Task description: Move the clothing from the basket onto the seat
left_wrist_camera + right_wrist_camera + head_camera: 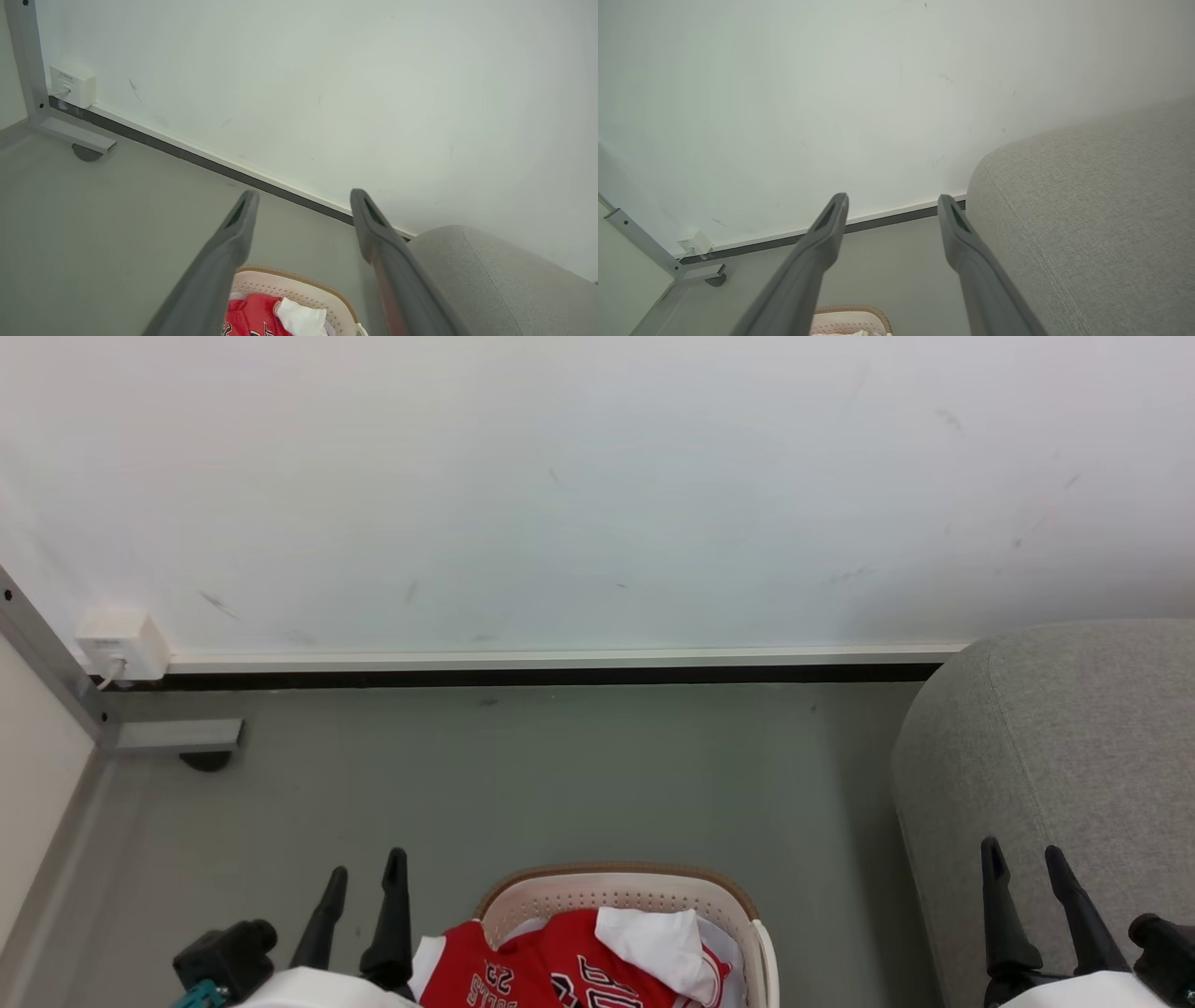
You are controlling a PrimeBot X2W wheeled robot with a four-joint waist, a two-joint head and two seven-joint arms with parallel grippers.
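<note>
With left tool [367, 863] and right tool [1021, 848] spread open and empty, the clothing [560, 961] should be pinched deep at a fold and lifted clear of the basket [616, 873].

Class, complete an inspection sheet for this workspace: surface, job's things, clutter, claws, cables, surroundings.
Surface: grey floor, with the basket standing on it.
Job's things: clothing heaped in the basket; seat to its right, no clothing on its visible part.
Clutter: nothing seen.
Claws: left claw open, empty, left of the basket; right claw open, empty, before the seat.
Cables: short white lead at the wall box.
Surroundings: white wall; grey frame leg at left.
</note>
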